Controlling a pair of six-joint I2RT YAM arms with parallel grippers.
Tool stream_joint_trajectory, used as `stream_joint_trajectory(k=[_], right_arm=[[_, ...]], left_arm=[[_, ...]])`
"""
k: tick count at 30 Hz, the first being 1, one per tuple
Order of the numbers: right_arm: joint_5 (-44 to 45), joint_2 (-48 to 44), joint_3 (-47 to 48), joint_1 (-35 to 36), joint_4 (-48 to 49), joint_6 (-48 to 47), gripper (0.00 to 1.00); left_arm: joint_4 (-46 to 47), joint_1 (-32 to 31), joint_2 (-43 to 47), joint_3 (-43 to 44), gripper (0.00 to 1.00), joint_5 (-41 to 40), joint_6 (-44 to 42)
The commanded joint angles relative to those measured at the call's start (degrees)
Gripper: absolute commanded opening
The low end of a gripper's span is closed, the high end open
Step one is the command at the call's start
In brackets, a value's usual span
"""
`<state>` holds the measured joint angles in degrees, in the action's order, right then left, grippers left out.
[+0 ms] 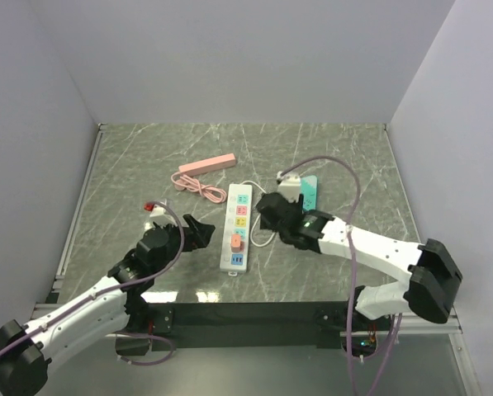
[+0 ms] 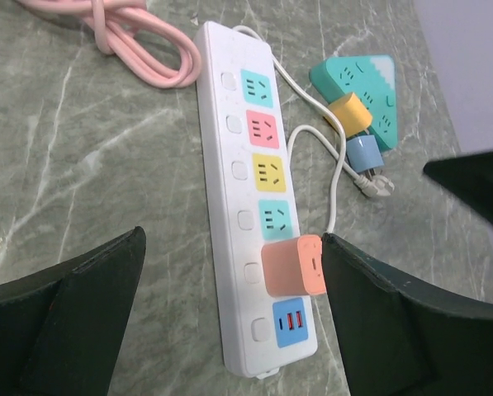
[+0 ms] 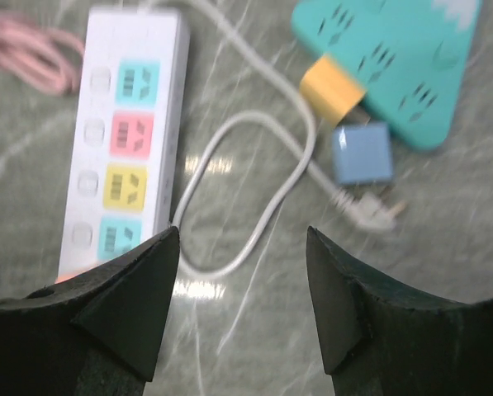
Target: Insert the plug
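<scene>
Enclosure: plain pale walls (image 1: pixel 229 58) on three sides. Floor is a grey-green marble-pattern tabletop (image 1: pixel 139 157) with a metal rail (image 1: pixel 75 206) along the 9 o'clock edge.

Both arms are white with black grippers. Left arm (image 1: pixel 81 309) comes in from 7 o'clock, right arm (image 1: pixel 378 252) from 4 o'clock, and they meet on the centre from either side.

White power strip (image 1: pixel 237 228) lies at table centre, long axis 12 to 6. Sockets from the far end: teal, red, yellow, teal, then the plug, then a blue USB block.

Teal mountain-shaped strip (image 2: pixel 378 82) is at 2 o'clock of the white one, flat on the table. Pink strip (image 1: pixel 207 165) is at 11 o'clock, its pink cable (image 2: pixel 139 41) bunched just beside the white strip's far end.

White cable (image 2: pixel 336 198) loops on the table between the white and teal strips. Its pronged end lies loose near the teal one.

Task item: orange plug (image 2: pixel 293 266) sits in the white strip, second position from the near end, looks fully down.

Left gripper (image 2: pixel 229 330) is at 9 o'clock of the strip, jaws wide apart, holding nothing. Its fingers are above the table, not touching the plug.

Right gripper (image 3: pixel 242 280) is at 2 o'clock of the plug, above the cable loop, jaws apart, holding nothing.

Yellow adapter (image 2: pixel 350 113) sits at the teal strip's edge, with a blue adapter (image 2: pixel 364 153) just beside it on the table.
</scene>
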<state>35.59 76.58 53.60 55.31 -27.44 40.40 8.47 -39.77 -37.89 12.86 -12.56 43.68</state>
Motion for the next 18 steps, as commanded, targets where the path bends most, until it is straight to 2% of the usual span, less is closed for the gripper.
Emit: stream_joint_trajectory(k=[1,5,10,14,18], right_arm=[[-5.1,-3.2,-0.3,-7.0,9.9,-12.1,0.69],[-5.6,1.1,3.7,-10.6,8.1,-19.4,0.68],[-8.9,8.0,7.3,-14.7,8.2,-23.8,0.67],[-11.8,8.1,7.1,-17.2,10.2,-26.4,0.67],[-16.1,9.6,9.9,-20.8,7.5,-28.3,0.67]], left_arm=[[0.3,0.2,-1.9,4.0,0.93,-1.2,-2.8],[1.6,0.5,-4.6,5.7,0.93,-0.6,-4.3],[5.6,1.4,-9.2,6.7,0.93,2.8,-6.0],[7.7,1.7,-11.3,7.0,0.93,4.3,-6.9],[8.9,2.9,-13.1,7.4,0.93,6.1,-7.6]])
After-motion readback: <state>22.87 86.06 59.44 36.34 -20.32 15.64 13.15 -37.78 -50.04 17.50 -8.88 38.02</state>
